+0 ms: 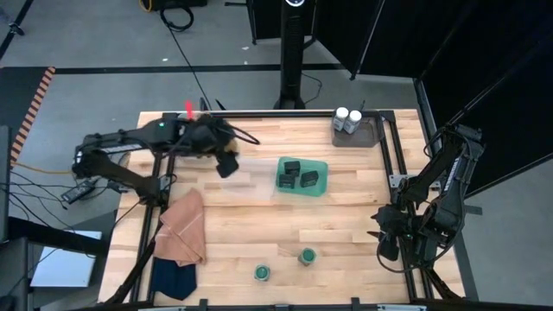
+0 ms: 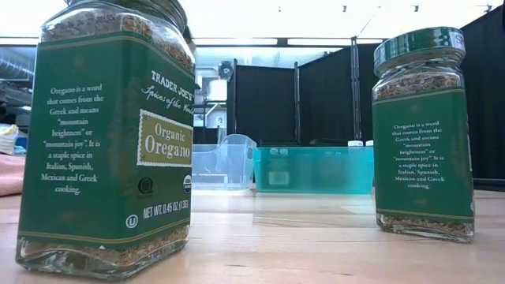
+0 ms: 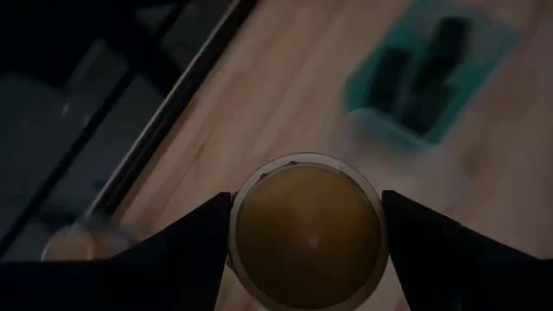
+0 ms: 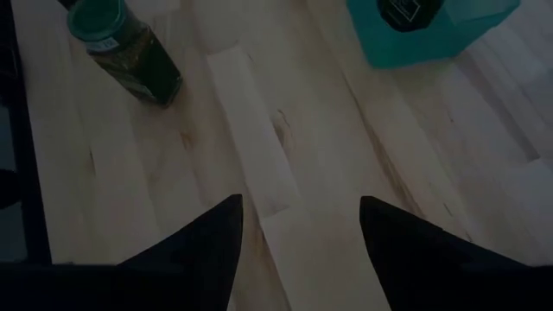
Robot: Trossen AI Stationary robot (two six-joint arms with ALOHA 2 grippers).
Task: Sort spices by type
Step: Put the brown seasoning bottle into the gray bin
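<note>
My left gripper (image 1: 227, 164) hangs over the table's far left part, beside a clear tray (image 1: 253, 175), shut on a round jar with a tan lid (image 3: 304, 229). A teal tray (image 1: 321, 185) holds dark rectangular tins (image 1: 291, 167). Two white-lidded jars (image 1: 348, 116) stand in a grey tray (image 1: 370, 134) at the far right. Two green-lidded oregano jars (image 1: 263, 273) (image 1: 307, 257) stand upright on the near part of the table. My right gripper (image 1: 384, 235) waits open at the right edge, holding nothing (image 4: 301, 216). My left gripper holds the tan-lidded jar pinched between its two fingers (image 3: 203, 238), one on each side of the jar just below the lid's rim (image 3: 246, 203). The fingers come from above, pointing down. The jar stays upright; its base is well clear of the table.
An orange cloth (image 1: 183, 226) and a navy cloth (image 1: 173, 278) lie at the near left. The clear tray (image 2: 225, 164) and teal tray (image 2: 316, 170) stand side by side mid-table. Bare wood lies between the trays and the green-lidded jars. A metal frame rail (image 1: 393, 155) borders the table.
</note>
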